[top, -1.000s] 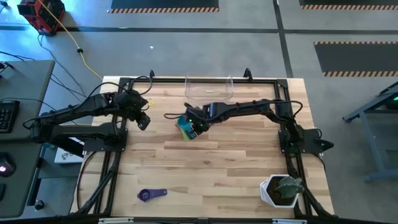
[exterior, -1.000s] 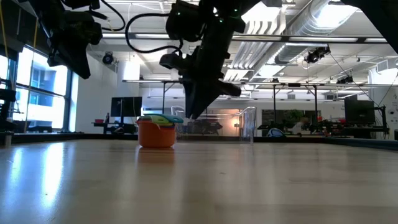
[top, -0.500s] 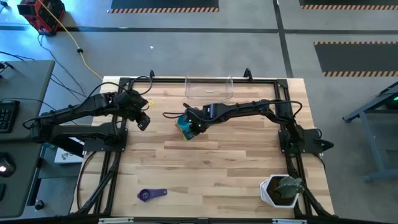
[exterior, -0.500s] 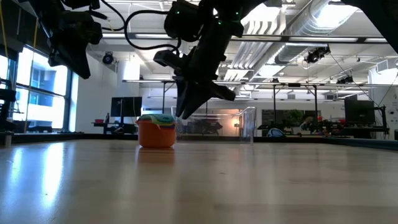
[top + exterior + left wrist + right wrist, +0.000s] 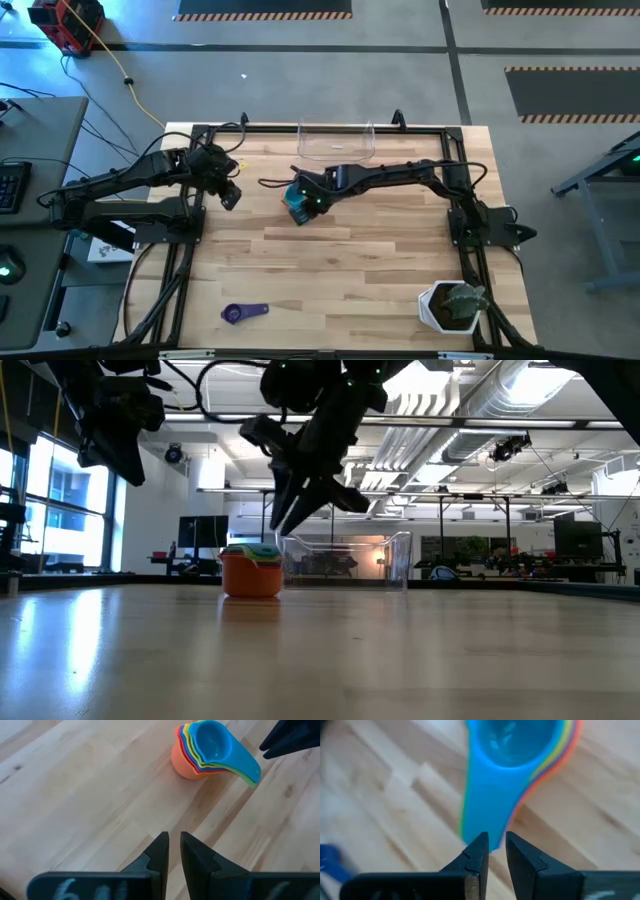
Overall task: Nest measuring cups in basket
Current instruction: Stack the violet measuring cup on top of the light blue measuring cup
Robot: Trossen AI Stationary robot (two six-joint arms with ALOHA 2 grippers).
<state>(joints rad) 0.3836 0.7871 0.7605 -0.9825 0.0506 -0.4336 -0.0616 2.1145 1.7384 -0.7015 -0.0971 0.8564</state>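
Note:
The nested cup stack [image 5: 296,206] stands on its orange base on the table's middle, a blue-teal cup on top [image 5: 215,745], and the handles fan out to one side [image 5: 240,765]. The purple cup [image 5: 243,313] lies alone near the table's near edge. The clear basket [image 5: 336,142] sits at the far edge. My right gripper [image 5: 277,532] hovers just above the stack, part open, fingers slanting down. In its wrist view [image 5: 494,845] the handles' end [image 5: 482,822] shows just beyond the tips. My left gripper [image 5: 231,198] waits raised to the stack's left, shut [image 5: 174,842].
A white plant pot [image 5: 452,305] stands in the near right corner. Bare wood lies between the stack and the basket and across the table's middle. The black frame rails [image 5: 190,250] run along the table's sides.
My right gripper has shifted a little toward the table's left, and it still hangs over the stack. The stack has stayed in place. My left arm has kept still.

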